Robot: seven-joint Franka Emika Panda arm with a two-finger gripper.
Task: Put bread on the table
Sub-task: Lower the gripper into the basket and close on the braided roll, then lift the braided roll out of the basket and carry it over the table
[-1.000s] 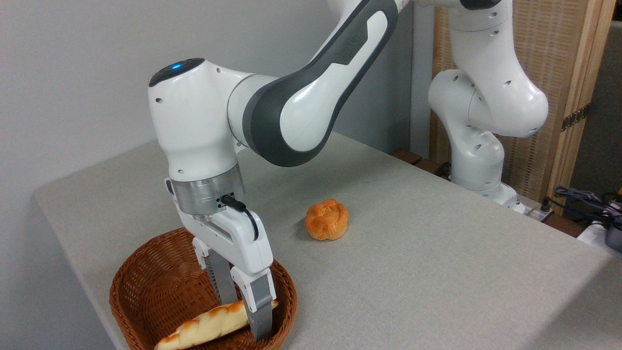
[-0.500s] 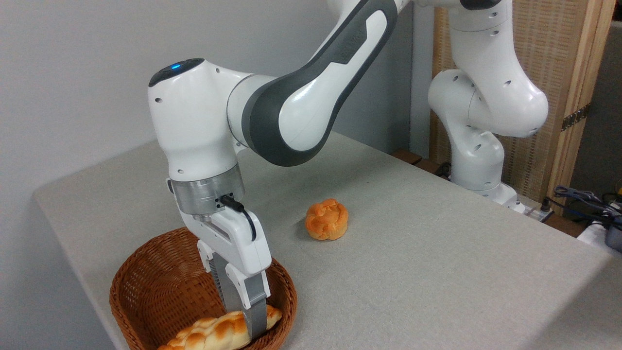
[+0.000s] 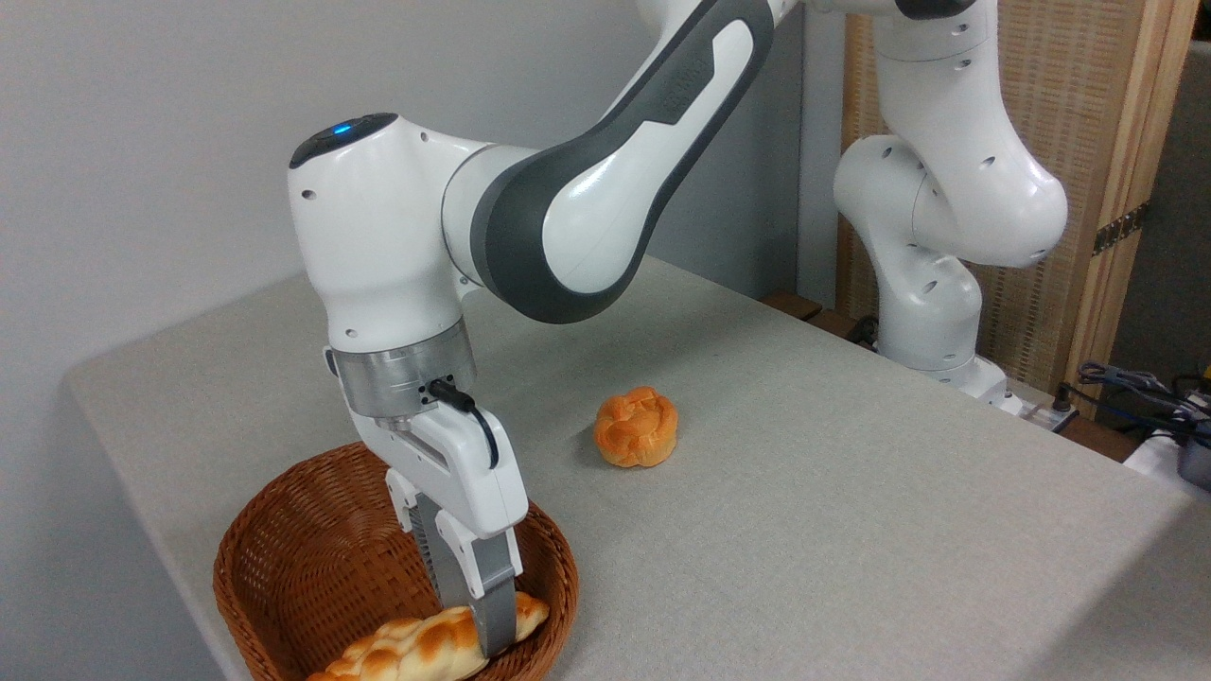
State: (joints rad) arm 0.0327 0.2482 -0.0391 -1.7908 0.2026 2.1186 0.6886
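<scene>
The wicker basket [image 3: 284, 567] sits at the table's [image 3: 804, 530] left front edge. Inside it lies the bread [image 3: 426, 643], pinched near its right end by the gripper [image 3: 482, 629], fingers narrowed onto the loaf. Further right, a round bun [image 3: 636, 427] rests on the cloth.

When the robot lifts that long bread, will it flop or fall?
The bread looks stiff, so it probably won't flop. The gripper holds it near one end, so the far end may dip. Its bumpy crust should resist slipping.
</scene>
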